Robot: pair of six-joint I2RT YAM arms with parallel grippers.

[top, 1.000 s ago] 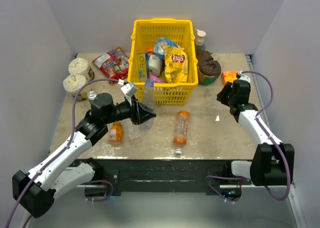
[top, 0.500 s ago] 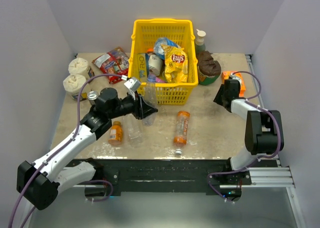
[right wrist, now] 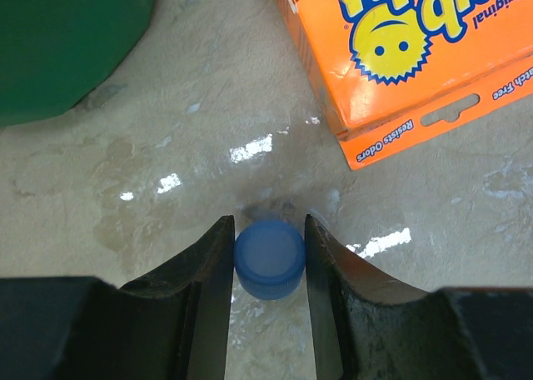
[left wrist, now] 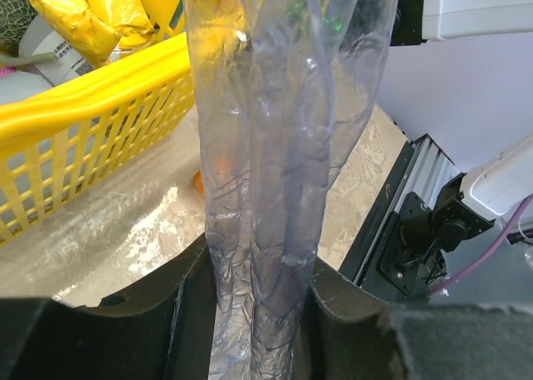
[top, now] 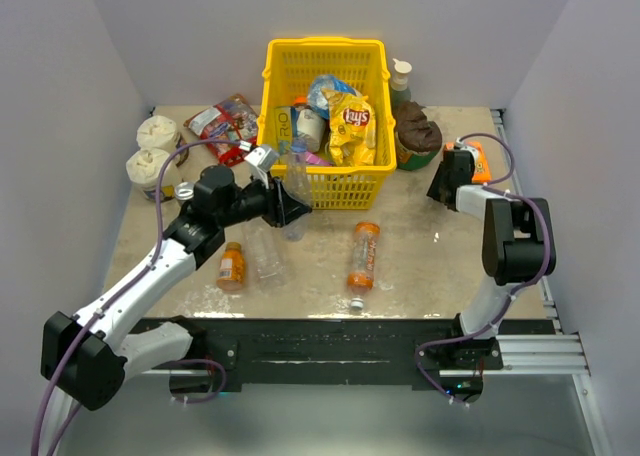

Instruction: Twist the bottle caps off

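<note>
Blue cap [right wrist: 268, 259] sits pinched in right end effector [right wrist: 267, 223], clear bottle [left wrist: 283, 147] in left [left wrist: 258, 309].

1. The clear bottle [left wrist: 266, 147] runs off the left wrist view's top edge.
2. The orange box [right wrist: 416, 55] is cropped at the right wrist view's upper right.
3. Overhead, the right pincer [top: 440, 191] hides the blue cap [right wrist: 268, 259].

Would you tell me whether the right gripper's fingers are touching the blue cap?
Touching. The right wrist view shows the blue cap pinched between both fingers of the right gripper, with no gap on either side.
</note>
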